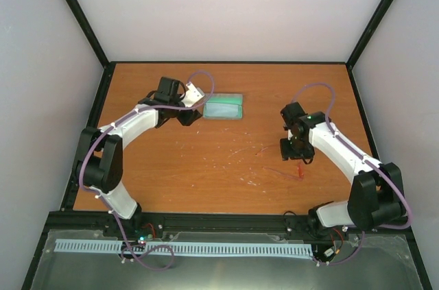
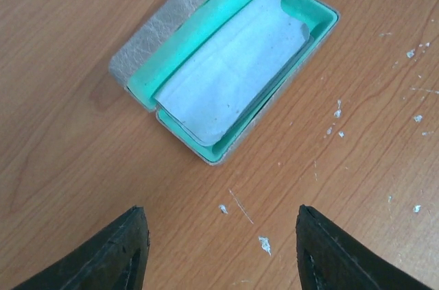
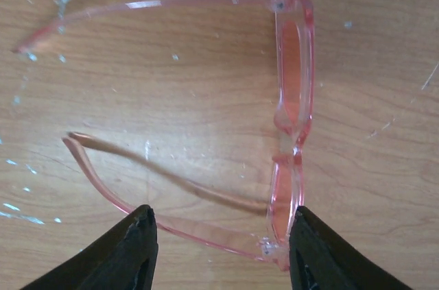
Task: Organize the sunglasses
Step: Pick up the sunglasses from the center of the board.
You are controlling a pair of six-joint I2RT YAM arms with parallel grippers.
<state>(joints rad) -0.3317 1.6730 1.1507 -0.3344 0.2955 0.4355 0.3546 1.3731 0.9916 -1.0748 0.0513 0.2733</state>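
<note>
The sunglasses (image 3: pixel 291 118) have a translucent red-pink frame and lie on the wooden table with both arms unfolded. In the top view they show only as thin red lines (image 1: pixel 299 173) by the right gripper. My right gripper (image 3: pixel 221 218) is open and low over them, its jaws straddling the near arm and its hinge corner. The grey case (image 2: pixel 226 64) lies open, with a teal lining and a pale blue cloth (image 2: pixel 230 74) inside. It also shows in the top view (image 1: pixel 224 106). My left gripper (image 2: pixel 223 216) is open and empty, just short of the case's near edge.
The table (image 1: pixel 206 166) is orange-brown wood with white scuffs and flecks. Black frame rails run along its left, right and far edges. White walls enclose it. The left arm (image 1: pixel 130 125) curves in from the left and the right arm (image 1: pixel 343 153) from the right.
</note>
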